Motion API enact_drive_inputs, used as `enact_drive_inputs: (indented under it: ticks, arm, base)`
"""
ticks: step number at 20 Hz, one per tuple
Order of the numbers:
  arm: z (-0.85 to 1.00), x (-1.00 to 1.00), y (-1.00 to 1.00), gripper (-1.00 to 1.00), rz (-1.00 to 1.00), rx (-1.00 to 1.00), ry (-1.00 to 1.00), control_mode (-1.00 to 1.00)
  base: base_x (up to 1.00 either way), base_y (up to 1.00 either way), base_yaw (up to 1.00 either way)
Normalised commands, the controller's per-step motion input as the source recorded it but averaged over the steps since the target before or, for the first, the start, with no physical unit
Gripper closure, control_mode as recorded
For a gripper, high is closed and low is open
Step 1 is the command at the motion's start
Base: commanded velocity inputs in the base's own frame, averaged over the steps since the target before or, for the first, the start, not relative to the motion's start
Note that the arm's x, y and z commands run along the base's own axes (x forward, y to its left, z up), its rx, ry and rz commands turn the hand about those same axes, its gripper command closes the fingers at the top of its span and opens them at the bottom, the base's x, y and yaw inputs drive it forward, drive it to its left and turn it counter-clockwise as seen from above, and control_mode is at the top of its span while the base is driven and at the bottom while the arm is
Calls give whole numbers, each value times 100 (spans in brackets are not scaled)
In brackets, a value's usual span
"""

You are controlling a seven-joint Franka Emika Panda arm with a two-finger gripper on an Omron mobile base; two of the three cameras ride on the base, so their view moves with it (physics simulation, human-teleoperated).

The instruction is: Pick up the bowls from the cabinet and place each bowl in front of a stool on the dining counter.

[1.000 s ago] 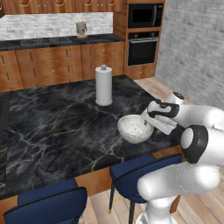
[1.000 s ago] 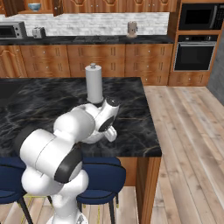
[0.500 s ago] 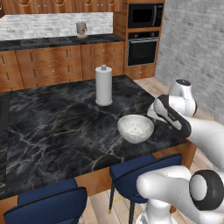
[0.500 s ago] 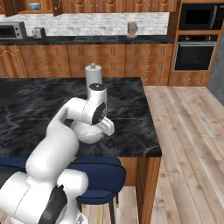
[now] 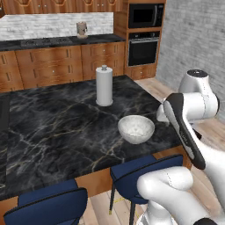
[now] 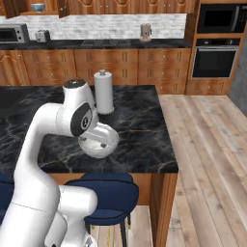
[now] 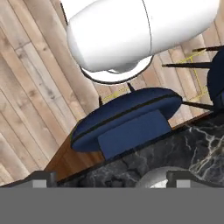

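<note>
The mottled grey-white bowl stands upright on the dining counter, near its front edge and behind a navy stool. In the right base view my arm partly covers this bowl. My gripper is open, up and to the right of it. Its tips stand wide apart, with the bowl low and off to one side of them and untouched. The hand view looks down past the counter edge onto the stool. A blue-patterned bowl sits far off in the wall cabinet.
A paper towel roll stands upright on the counter behind the bowl. A second stool is at the lower left. The back counter carries a toaster and a microwave. Wooden floor lies open to the right.
My hand has drawn up and back from the grey-white bowl, with the arm swinging to the right. The bowl has stayed on the counter.
</note>
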Motion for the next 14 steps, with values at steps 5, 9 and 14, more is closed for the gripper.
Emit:
enact_drive_inputs:
  ticks: [5,9,14]
  arm:
    - [71,-100,9,-100,26,0,8,-100]
    - [37,-95,25,-100,23,0,4,-100]
    - [32,-35,64,-100,9,0,4,-100]
  base:
    - [0,0,0]
    - [0,0,0]
    - [0,0,0]
